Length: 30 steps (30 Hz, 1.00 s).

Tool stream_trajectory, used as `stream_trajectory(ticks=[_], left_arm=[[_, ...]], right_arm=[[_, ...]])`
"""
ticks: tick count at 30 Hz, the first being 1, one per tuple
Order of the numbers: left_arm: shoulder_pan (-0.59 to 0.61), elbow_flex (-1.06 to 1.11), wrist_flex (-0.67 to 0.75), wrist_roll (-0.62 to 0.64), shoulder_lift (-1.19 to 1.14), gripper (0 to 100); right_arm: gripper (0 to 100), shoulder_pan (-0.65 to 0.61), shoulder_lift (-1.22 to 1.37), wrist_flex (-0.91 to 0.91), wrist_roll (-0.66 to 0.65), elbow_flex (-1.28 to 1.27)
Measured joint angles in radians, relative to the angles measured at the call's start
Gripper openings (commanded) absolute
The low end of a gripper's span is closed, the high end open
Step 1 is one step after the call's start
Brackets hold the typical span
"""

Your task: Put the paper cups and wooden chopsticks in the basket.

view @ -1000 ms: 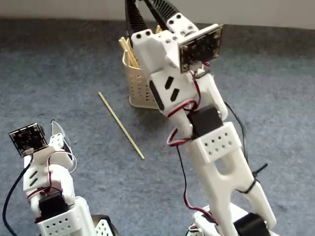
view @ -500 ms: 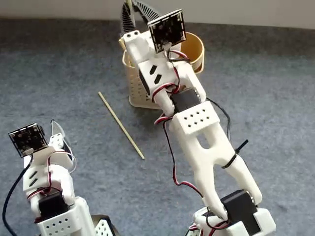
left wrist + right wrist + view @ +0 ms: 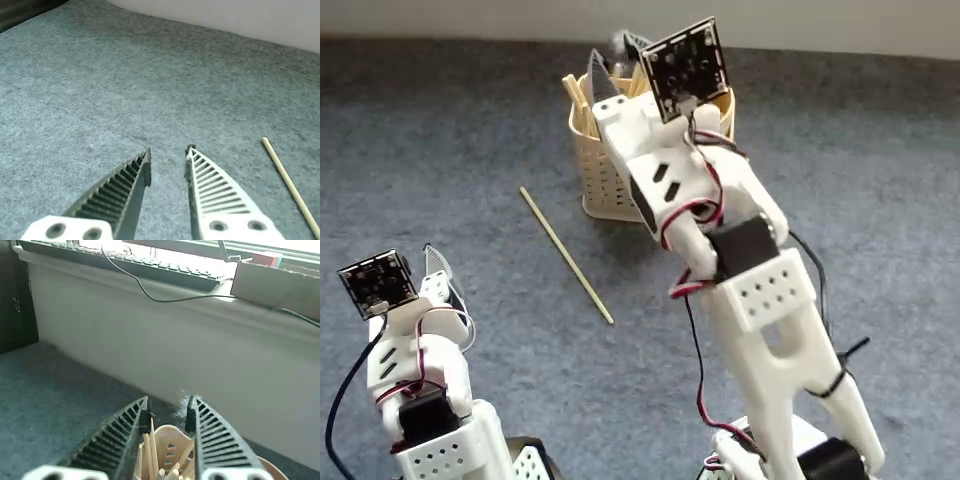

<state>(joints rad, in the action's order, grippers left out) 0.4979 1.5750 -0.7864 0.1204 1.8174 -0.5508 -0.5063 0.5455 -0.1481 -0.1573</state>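
Right pincer (image 3: 167, 411) ajar, empty, above basket (image 3: 605, 185) at surface (image 3: 440, 150) far edge; arm (image 3: 720, 250) hides much of it. Left pincer (image 3: 168, 159) ajar, empty. Chopstick (image 3: 565, 255) mid-surface.

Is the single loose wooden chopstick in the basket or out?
Out: the thin wooden chopstick lies flat on the grey carpet, apart from the cream perforated plastic basket.

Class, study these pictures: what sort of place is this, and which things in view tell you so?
Probably an indoor office or lab workbench. A computer keyboard with a trailing cable sits on the ledge behind. A grey carpet-like mat covers the work surface, and a plain wall backs it.
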Motion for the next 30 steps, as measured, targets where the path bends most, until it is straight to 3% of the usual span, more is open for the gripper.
stream_trajectory(ticks=[11,14,18,22,27,30], left_arm=[[0.0,0.0,0.0,0.0,0.0,13],[0.0,0.0,0.0,0.0,0.0,13],[-0.038,0.0,0.0,-0.009,0.0,13],[-0.1,0.0,0.0,-0.097,0.0,13],[-0.115,-0.002,0.0,-0.109,0.0,13],[-0.126,-0.041,-0.008,-0.11,-0.002,13]], right_arm=[[12.7,-0.077,-0.21,0.663,0.006,-0.011],[12.7,-0.08,-0.241,0.764,0.006,-0.1],[12.7,-0.08,-0.311,0.746,0.006,-0.324],[12.4,-0.08,-0.448,0.628,0.009,-0.592],[0.0,-0.08,-0.671,0.457,0.009,-0.916],[0.6,-0.044,-0.812,0.376,0.009,-1.076]])
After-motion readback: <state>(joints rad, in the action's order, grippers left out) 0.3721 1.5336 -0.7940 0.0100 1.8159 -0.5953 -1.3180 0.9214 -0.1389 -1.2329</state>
